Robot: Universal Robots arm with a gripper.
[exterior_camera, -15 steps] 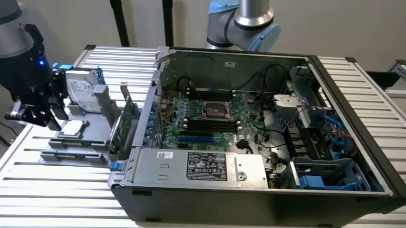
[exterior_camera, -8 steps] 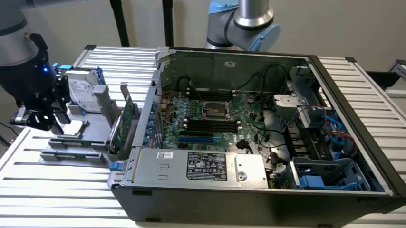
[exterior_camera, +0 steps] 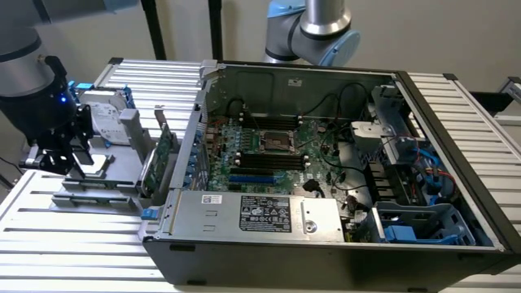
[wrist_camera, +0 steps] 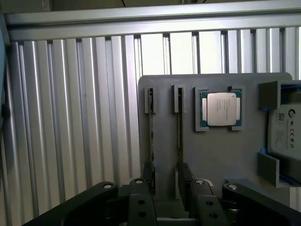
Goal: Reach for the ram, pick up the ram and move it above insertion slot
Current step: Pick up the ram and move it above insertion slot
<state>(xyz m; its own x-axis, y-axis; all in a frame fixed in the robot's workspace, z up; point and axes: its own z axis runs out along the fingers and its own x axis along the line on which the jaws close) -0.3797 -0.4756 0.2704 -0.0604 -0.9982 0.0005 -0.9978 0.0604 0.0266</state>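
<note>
1. The ram (wrist_camera: 179,134) stands on edge as a thin dark strip in a narrow slot of a grey holder (wrist_camera: 216,155). A like stick (wrist_camera: 151,134) stands in the neighbouring slot, parallel to it and just beside it.
2. In the wrist view a square processor chip (wrist_camera: 220,109) with a silver lid lies flat in its own recess of the holder, beside the two slots. Past the chip is a silver hard drive (wrist_camera: 284,129) at the holder's far edge.
3. The pincer (wrist_camera: 167,186) hangs low over the near ends of the two slots. Its black fingers (wrist_camera: 148,176) are only partly open and hold nothing. I cannot tell whether they touch either stick.
4. The exterior view places the pincer (exterior_camera: 61,160) over the holder (exterior_camera: 122,160), which lies on the slatted metal bench (exterior_camera: 82,244) near its edge on the exterior view's left.
5. That view also shows the hard drive (exterior_camera: 110,119) at the holder's back. A green expansion card (exterior_camera: 165,149) stands upright along the holder's side nearest the case.
6. An open computer case (exterior_camera: 244,268) lies on the bench just beside the holder, toward the exterior view's right. Its motherboard (exterior_camera: 277,131) faces up, with long black slots (exterior_camera: 269,160) across the middle.
</note>
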